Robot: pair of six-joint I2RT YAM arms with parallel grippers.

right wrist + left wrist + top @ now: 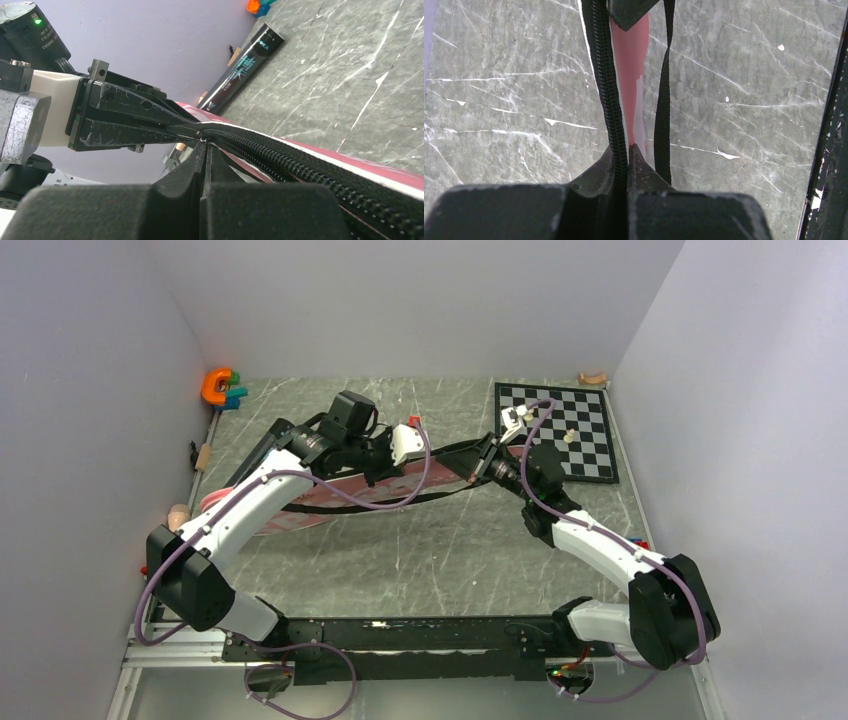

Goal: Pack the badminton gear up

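Observation:
The long pink racket bag point(330, 495) lies across the table, its right end lifted. My left gripper point(402, 472) is shut on the bag's black zipper edge point(606, 75); the pink fabric point(629, 60) and the black strap point(664, 100) hang beyond my left gripper point(626, 150). My right gripper point(480, 468) meets it tip to tip. In the right wrist view my right gripper point(204, 142) is shut on the small zipper pull, with the left fingers point(140, 120) just above. The black tube point(245, 65) lies on the table near the left wall. Rackets and shuttlecocks are hidden.
A black-and-white chessboard point(560, 430) with pale pieces lies at the back right. An orange and teal toy point(222, 388) sits at the back left corner. A small wooden piece point(592, 378) lies behind the chessboard. Walls close in left, right and back.

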